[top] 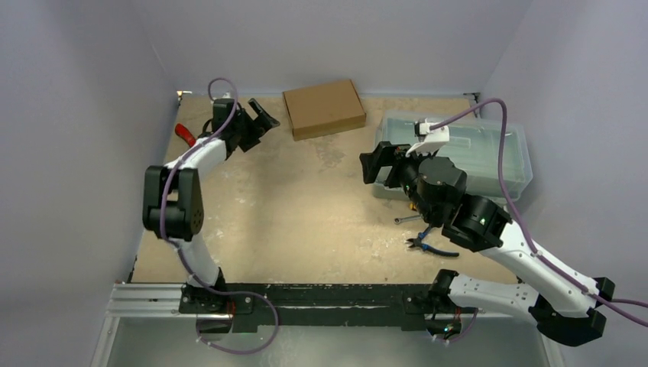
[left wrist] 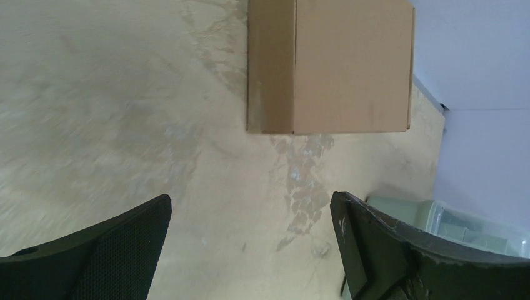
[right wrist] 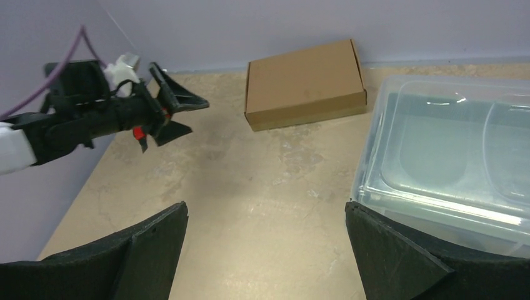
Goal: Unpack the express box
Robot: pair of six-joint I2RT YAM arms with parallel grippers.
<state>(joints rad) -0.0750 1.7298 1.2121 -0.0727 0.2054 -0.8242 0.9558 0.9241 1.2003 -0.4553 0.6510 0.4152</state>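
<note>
Two tools I am observing hanging released and empty, left gripper (top: 258,125) and right gripper (top: 378,164), both apart from the closed express box (top: 324,108) lying flat.

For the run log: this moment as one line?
box: closed, untouched | left gripper: open, facing box | right gripper: open, by bin

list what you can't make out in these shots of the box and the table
Inside the express box: lid shut in every view.
Box's far end: cut off by the top edge, left wrist view.
Red-handled tool: top view, working end hidden behind the left arm.
Small metal tool: top view, too small to identify.
</note>
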